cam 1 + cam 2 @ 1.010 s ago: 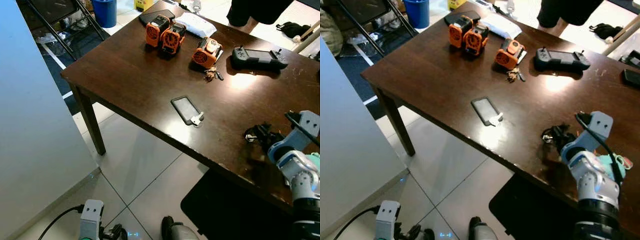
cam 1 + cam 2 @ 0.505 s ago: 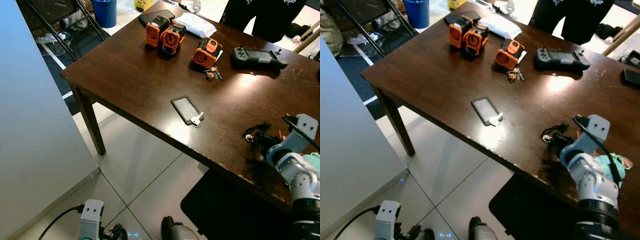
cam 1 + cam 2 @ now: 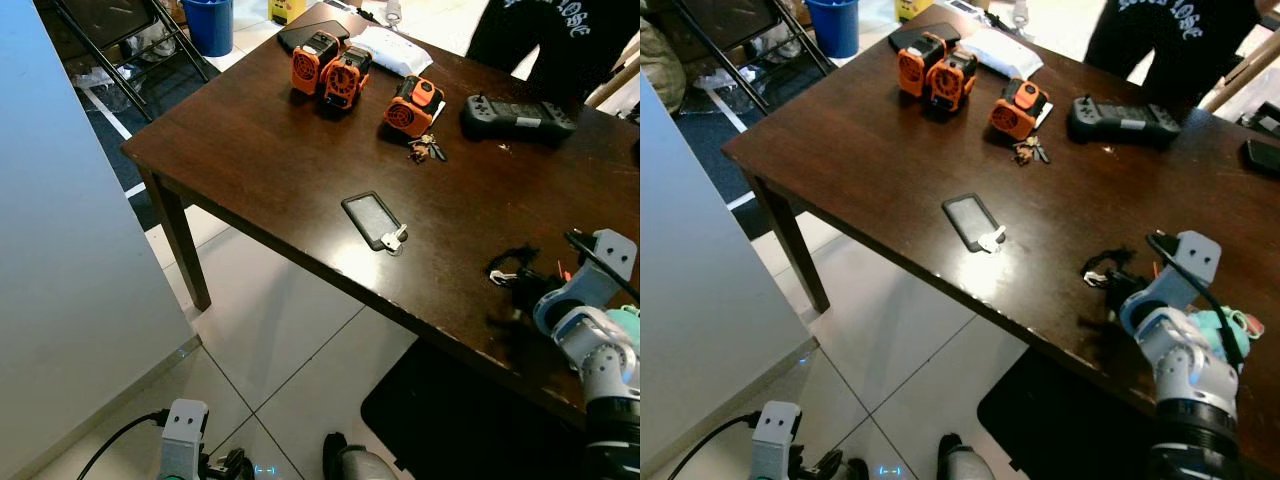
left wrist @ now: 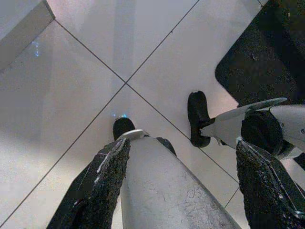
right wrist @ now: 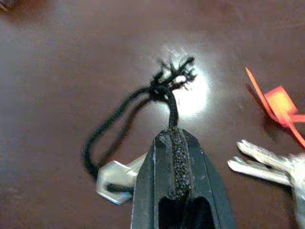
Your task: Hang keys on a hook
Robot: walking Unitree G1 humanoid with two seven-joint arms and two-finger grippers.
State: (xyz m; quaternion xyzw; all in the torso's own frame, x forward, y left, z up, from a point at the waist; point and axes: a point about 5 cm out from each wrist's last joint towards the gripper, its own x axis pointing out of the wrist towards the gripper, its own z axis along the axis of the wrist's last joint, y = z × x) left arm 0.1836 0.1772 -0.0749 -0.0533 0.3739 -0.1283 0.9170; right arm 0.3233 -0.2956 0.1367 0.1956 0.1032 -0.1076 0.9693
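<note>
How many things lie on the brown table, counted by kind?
Orange battery packs: 3
Bunches of keys: 2
Black phones: 2
Black handheld controller: 1
White packet: 1
Black flat case: 1
Teal item: 1
Total: 11

**Keys on a black cord, pinched at the desk's near right part**

Silver keys [image 5: 267, 164] on a black cord loop [image 5: 125, 125] with a frayed knot. Cord clamped between closed fingers [image 5: 177, 157] of the right gripper [image 3: 522, 285]. Another flat silver key [image 5: 114, 181] threaded on the loop's far end. Orange tag [image 5: 279, 106] just beside the keys, over the dark desk [image 3: 280, 160].
</note>
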